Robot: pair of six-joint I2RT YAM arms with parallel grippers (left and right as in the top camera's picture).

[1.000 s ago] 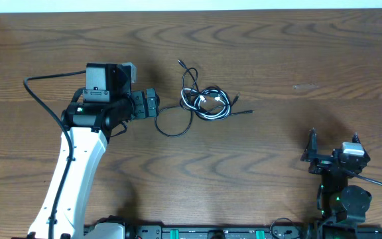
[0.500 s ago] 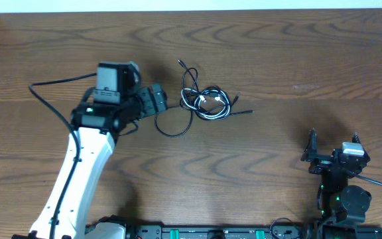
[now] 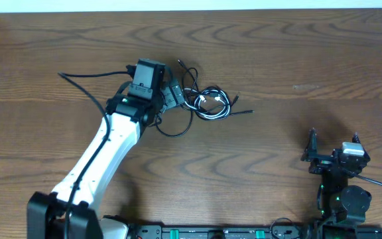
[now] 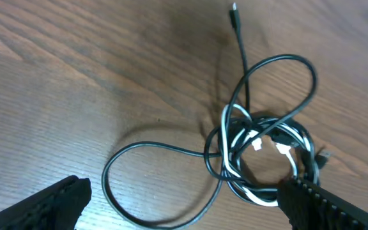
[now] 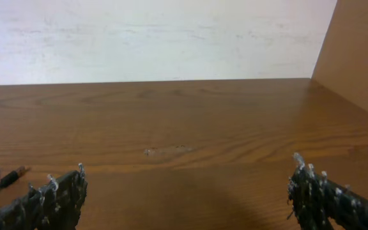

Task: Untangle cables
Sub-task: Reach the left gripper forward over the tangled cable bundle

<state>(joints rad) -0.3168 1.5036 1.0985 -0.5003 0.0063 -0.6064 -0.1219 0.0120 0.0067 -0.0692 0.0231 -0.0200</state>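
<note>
The cables (image 3: 207, 103) lie in one knot of black and white cords at the table's middle back; a black loop (image 3: 173, 125) trails off to the left of it. My left gripper (image 3: 177, 95) hovers at the knot's left edge. In the left wrist view the knot (image 4: 267, 150) lies ahead, and the black loop (image 4: 158, 185) runs between the open left gripper (image 4: 184, 211) jaws. One fingertip (image 4: 318, 204) overlaps the knot's lower right edge. My right gripper (image 3: 333, 145) stands open near the front right, nothing in it (image 5: 187, 198).
One black plug end (image 3: 180, 63) points toward the back and another (image 3: 249, 111) lies to the right of the knot. The left arm's own thick black wire (image 3: 85, 75) arches over the table on the left. A wall (image 5: 158, 38) rises behind the table's far edge.
The left arm has swung to the right and slightly toward the back, bringing its open gripper from left of the loop up to the knot's edge. The right arm has stayed still.
</note>
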